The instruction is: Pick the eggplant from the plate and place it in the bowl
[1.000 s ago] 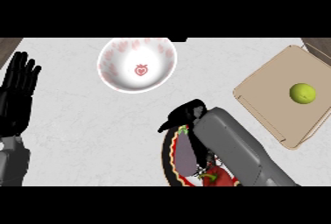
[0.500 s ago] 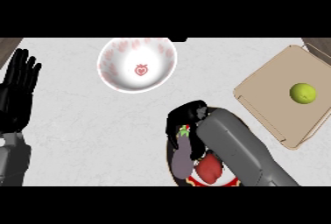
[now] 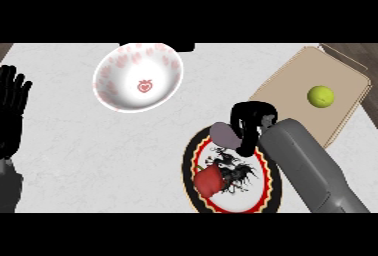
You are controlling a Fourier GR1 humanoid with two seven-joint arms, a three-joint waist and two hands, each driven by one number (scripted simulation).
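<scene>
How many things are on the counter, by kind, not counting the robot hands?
bowl: 1
plate: 1
wooden board: 1
produce: 3 (eggplant, red vegetable, green fruit)
Total: 6

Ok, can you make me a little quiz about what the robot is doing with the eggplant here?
1. True or false: the eggplant is already inside the bowl.
2. Which hand is curled round the eggplant? A: the right hand. B: the left hand.
3. What colour is the lump lying on the plate?

Key
1. False. The eggplant is at the plate's far edge, apart from the bowl.
2. A. The left hand rests open at the view's left edge.
3. Red.
</scene>
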